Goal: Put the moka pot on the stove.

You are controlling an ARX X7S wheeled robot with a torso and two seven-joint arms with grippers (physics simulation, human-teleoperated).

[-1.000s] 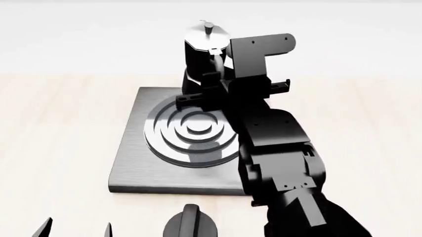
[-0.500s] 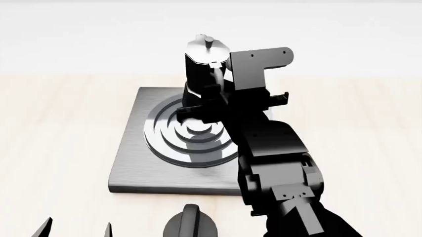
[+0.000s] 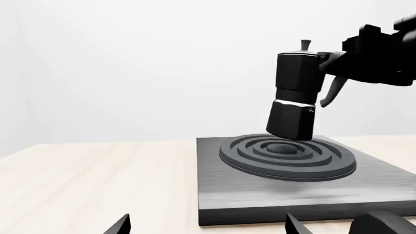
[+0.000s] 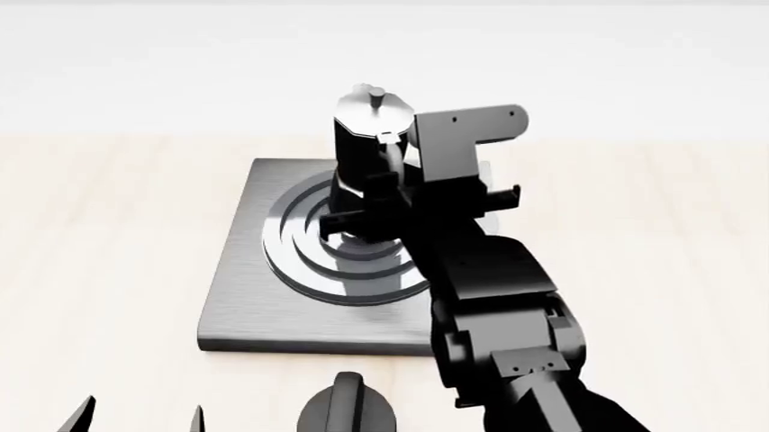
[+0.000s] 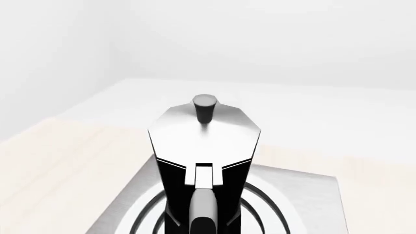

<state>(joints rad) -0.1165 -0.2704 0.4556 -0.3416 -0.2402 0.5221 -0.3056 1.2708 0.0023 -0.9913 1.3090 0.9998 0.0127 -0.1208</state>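
Right tool [image 4: 382,184] clamped on the pot [image 4: 367,148] by its handle, though the fingers are mostly hidden, so grip is a best guess. Since a second ago the pot has come forward from the stove's [image 4: 240,270] far edge to over the burner [image 3: 288,155], slightly tilted, base just above or barely touching the rings. Lowering and release remain. Left tool [image 4: 135,418] idle, open, low over the tabletop [image 4: 108,225].

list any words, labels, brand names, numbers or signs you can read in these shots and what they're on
None: no text, number or sign can be read in any view.
Glossy black faceted moka pot with silvery lid: plain, no brand mark.
Flat square brushed-grey metal stove: only raised rings, no markings.
Black round knob: no dial marks visible.
Right gripper and arm: unmarked black.
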